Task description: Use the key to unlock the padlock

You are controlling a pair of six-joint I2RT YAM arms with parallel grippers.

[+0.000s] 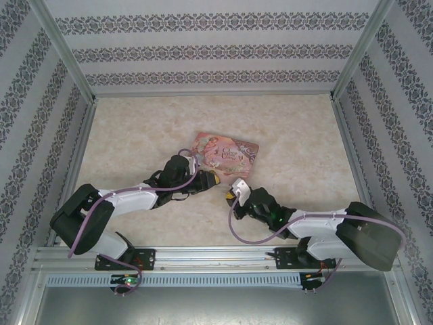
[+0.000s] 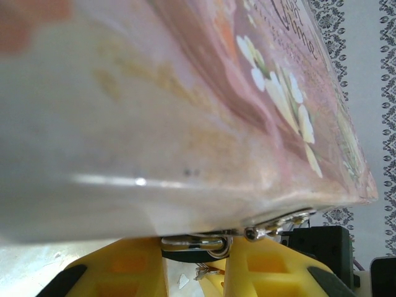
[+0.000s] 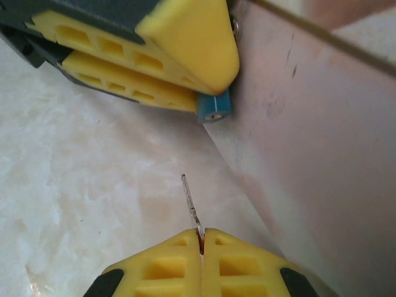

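Here our left fingers (image 3: 185, 55) pinch the tiny padlock (image 3: 213, 108) beside the pink tin (image 3: 322, 154), its teal end poking out toward us. Our right fingers (image 3: 247, 260) are clamped on the key (image 3: 190, 201), near it but apart. Both seem light, stiff and slippery, so we judge a firm hold on the body's flats best.

Tin (image 2: 185, 124): glossy printed metal, bright sheen streak at lower left. Padlock (image 3: 215, 108): smooth teal body; shackle (image 2: 192, 241) polished metal. Key (image 3: 190, 204): thin bare metal. Fingers (image 3: 185, 37): matt yellow plastic. Table (image 3: 74, 173): smooth, marbled.
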